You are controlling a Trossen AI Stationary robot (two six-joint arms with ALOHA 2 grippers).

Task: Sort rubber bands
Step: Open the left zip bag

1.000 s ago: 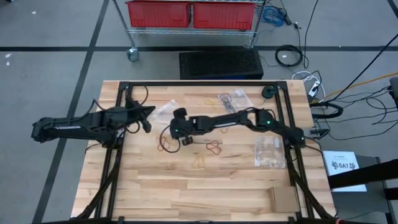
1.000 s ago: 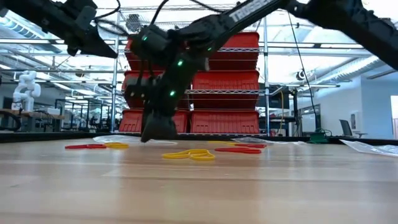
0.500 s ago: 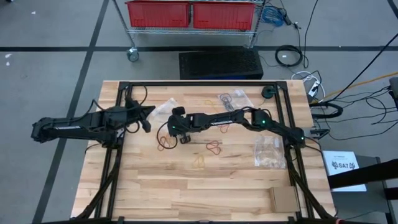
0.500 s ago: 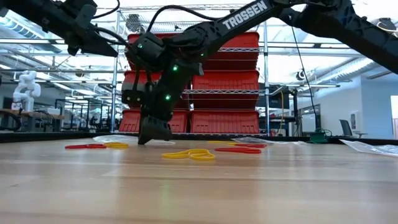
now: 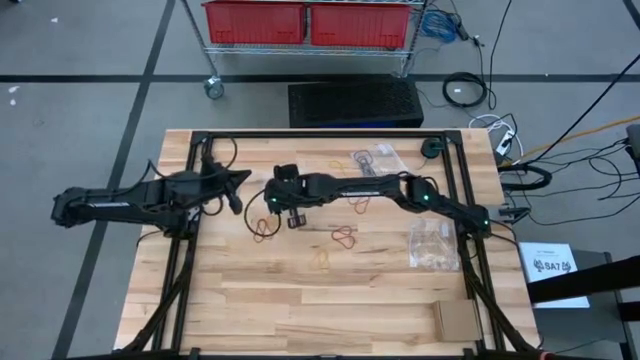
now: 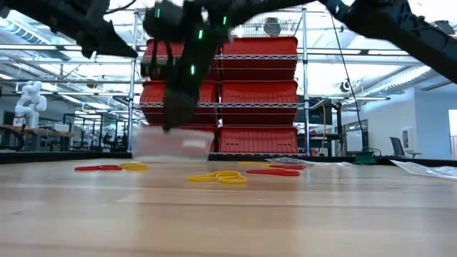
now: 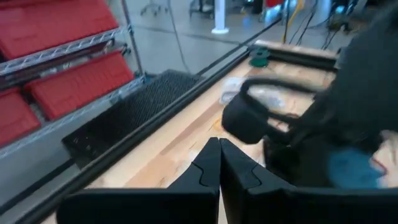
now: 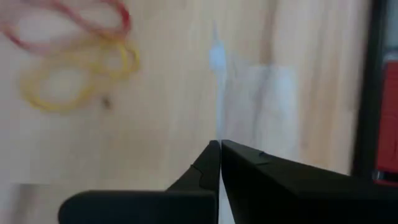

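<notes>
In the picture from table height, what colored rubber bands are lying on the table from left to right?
Red rubber band → small yellow band → yellow bands → red bands.

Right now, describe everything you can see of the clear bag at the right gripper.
The bag is a small rectangle of thin, clear, limp-looking plastic. It hangs broadside from the right gripper, whose jaws are shut on its top edge. Its lower edge seems just off the table. Whether anything is inside cannot be made out.
</notes>
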